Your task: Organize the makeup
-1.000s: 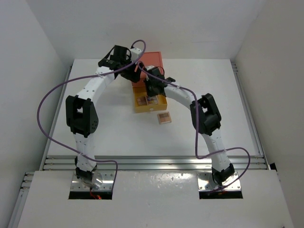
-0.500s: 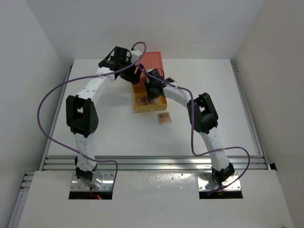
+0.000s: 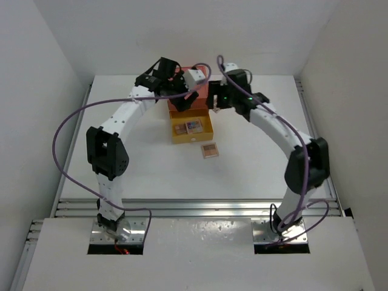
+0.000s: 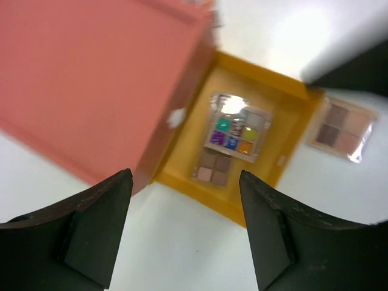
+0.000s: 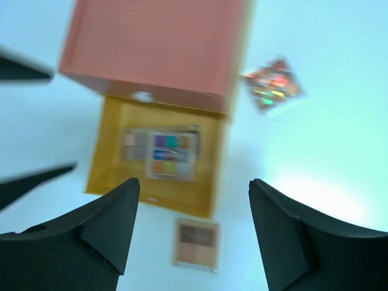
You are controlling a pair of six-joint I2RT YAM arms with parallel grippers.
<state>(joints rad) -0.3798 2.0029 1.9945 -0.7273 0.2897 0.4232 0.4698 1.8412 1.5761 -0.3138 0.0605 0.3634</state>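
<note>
left hand (image 4: 185, 182) wide, empty, above box (image 4: 91, 79), right hand (image 5: 194, 185) wide, empty, drawer (image 3: 182, 139) open at box's 6 o'clock, colour palette (image 4: 236, 130) and brown palette (image 4: 213, 170) inside, loose palette (image 3: 209, 150) on surface (image 3: 139, 157) at drawer's 5 o'clock

Top camera high behind table (image 3: 151, 176); wrist cameras look down, right blurred, probably higher; share yellow drawer (image 4: 242, 76) (image 5: 209, 176).

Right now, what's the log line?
left tool open | right tool open | drawer: colourful palette, brown palette | table: tan palette
</note>
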